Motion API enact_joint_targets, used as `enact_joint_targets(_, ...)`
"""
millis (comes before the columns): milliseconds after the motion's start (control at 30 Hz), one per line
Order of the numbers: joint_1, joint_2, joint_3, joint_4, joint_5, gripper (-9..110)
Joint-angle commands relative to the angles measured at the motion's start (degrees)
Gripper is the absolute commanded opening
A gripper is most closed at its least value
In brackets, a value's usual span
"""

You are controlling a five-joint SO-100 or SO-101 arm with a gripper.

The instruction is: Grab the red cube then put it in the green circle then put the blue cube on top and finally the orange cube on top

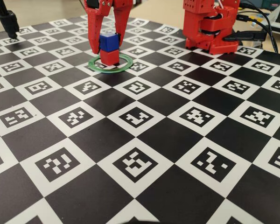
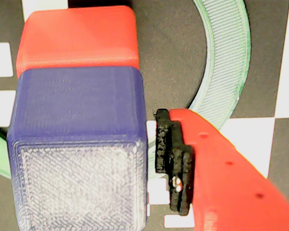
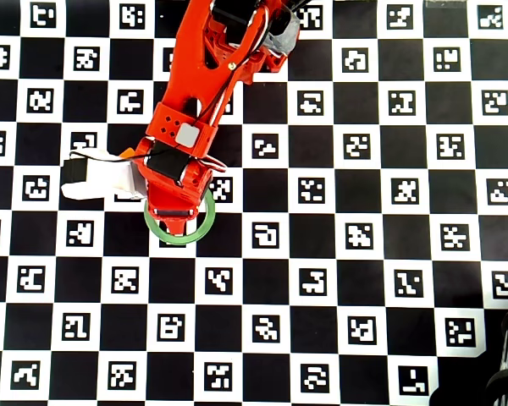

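blue cube stacked on red, hand about to let go

the fixed view shows a tabletop point(image 1: 144, 154) covered in a black and white checkerboard of coded markers. toward eleven o'clock in that view lies the green circle point(image 1: 123, 66), a thin flat ring. the red cube point(image 1: 109, 57) stands inside it, and the blue cube point(image 1: 109, 42) sits on top of the red one, roughly squared up with it.

the red robot hand point(image 1: 108, 44) comes down from twelve o'clock, one finger on each side of the blue cube. in the wrist view the blue cube point(image 2: 79, 149) fills the left half, the red cube point(image 2: 77, 41) shows just beyond it at twelve o'clock, and one finger's black pad point(image 2: 173, 161) stands just beside the blue cube's right face with a thin gap. the other finger is out of that view, so the hand looks slightly spread rather than pinching, though i cannot be sure of the far side.

the orange cube is not clearly visible in any view; the arm covers the stack from overhead, where only the green circle point(image 3: 205, 225) peeks out.

judged from this, the step in hand is releasing the blue cube. to do it well, spread the fingers evenly so neither drags the cube sideways, then lift straight up, clear of the stack, before swinging away.
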Motion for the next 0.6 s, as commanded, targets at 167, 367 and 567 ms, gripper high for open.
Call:
enact_joint_targets(167, 0.4, 5.2, -0.4, -0.4, 0.7, 37)
enact_joint_targets(367, 0.4, 5.5, -0.3, -0.2, 0.6, 38)
enact_joint_targets(567, 0.4, 6.9, -0.8, 1.2, 0.4, 38)
